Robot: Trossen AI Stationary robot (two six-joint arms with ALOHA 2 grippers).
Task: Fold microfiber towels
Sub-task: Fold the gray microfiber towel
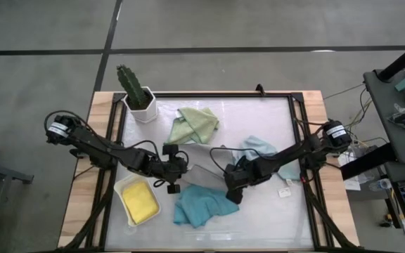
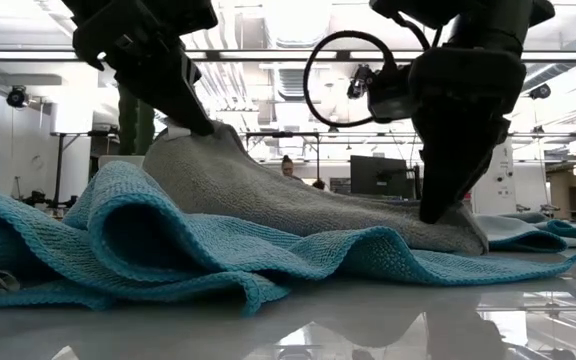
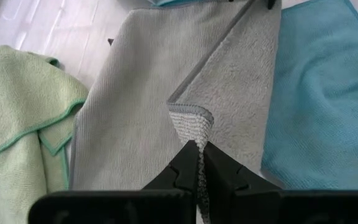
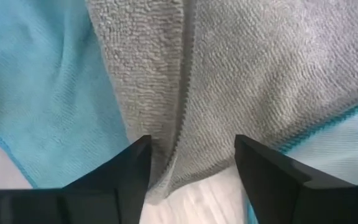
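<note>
High view: the soft grey microfiber towel (image 1: 201, 171) lies mid-surface, partly folded, its near edge resting on the crumpled teal cloth (image 1: 201, 206). Beside the grey towel's left end, the left gripper (image 1: 174, 169) has its jaws pinched tight on a lifted corner. At the opposite end the right gripper (image 4: 191, 163) holds its jaws apart — astride the towel's folded edge, fingertips down at the fabric.

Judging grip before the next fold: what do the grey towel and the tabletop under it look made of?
The grey towel looks like soft microfiber cloth: fine woven ribs on one face, a fuzzy looped nap on the folded-over face, with a stitched edge. The tabletop looks like a smooth, glossy white hard sheet, since it mirrors the towels; the exact material is unclear.
</note>
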